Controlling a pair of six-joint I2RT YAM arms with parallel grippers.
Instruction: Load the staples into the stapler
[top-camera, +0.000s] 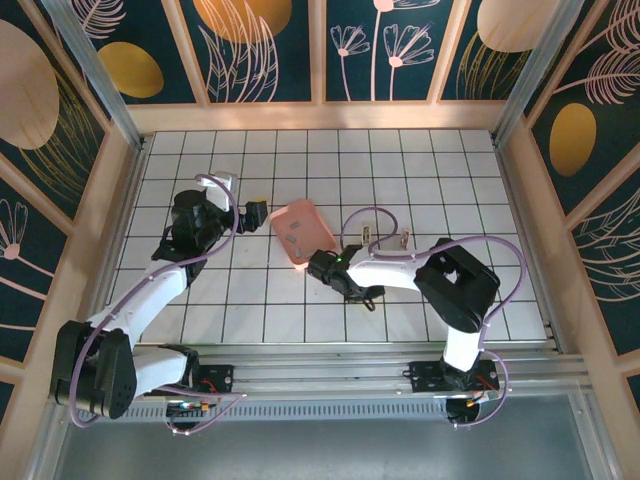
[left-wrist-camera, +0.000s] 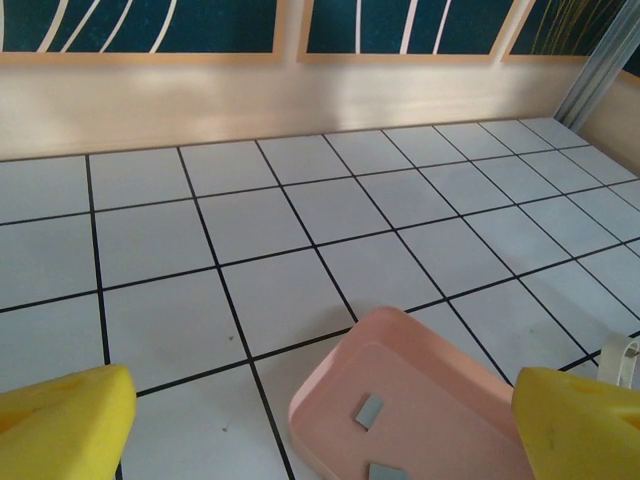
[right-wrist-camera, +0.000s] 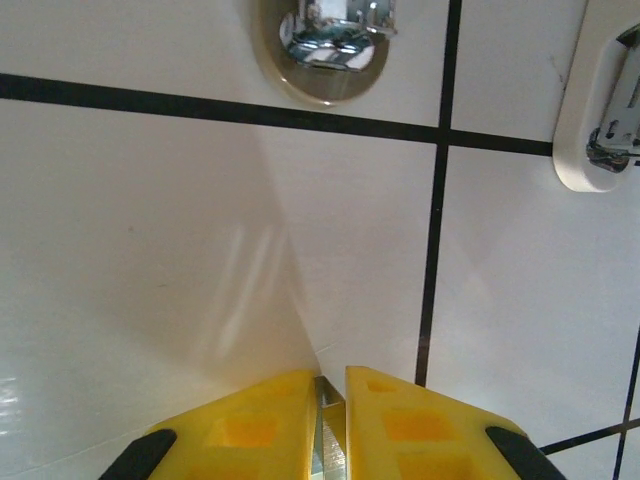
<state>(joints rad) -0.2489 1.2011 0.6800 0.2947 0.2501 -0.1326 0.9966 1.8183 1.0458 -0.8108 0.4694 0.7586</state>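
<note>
The pink tray (top-camera: 303, 233) lies mid-table with small grey staples (left-wrist-camera: 369, 409) on its floor; another strip (left-wrist-camera: 386, 471) sits at the bottom edge of the left wrist view. My left gripper (left-wrist-camera: 320, 440) is open, its yellow fingers (left-wrist-camera: 60, 420) spread wide just left of the tray (left-wrist-camera: 440, 400). In the top view, the left gripper (top-camera: 257, 213) hovers beside the tray. My right gripper (right-wrist-camera: 330, 400) is shut on a thin metallic staple strip (right-wrist-camera: 328, 440) above bare tile. The stapler's whitish body (right-wrist-camera: 585, 120) lies ahead at the upper right, with a metal-filled beige piece (right-wrist-camera: 325, 45) to its left. The stapler (top-camera: 404, 240) lies right of the tray.
White tiled table (top-camera: 250, 300) with black grid lines, enclosed by wooden walls (top-camera: 320, 115). The right arm's elbow (top-camera: 460, 285) stands over the right-centre tiles. Free tiles lie at the back and front left.
</note>
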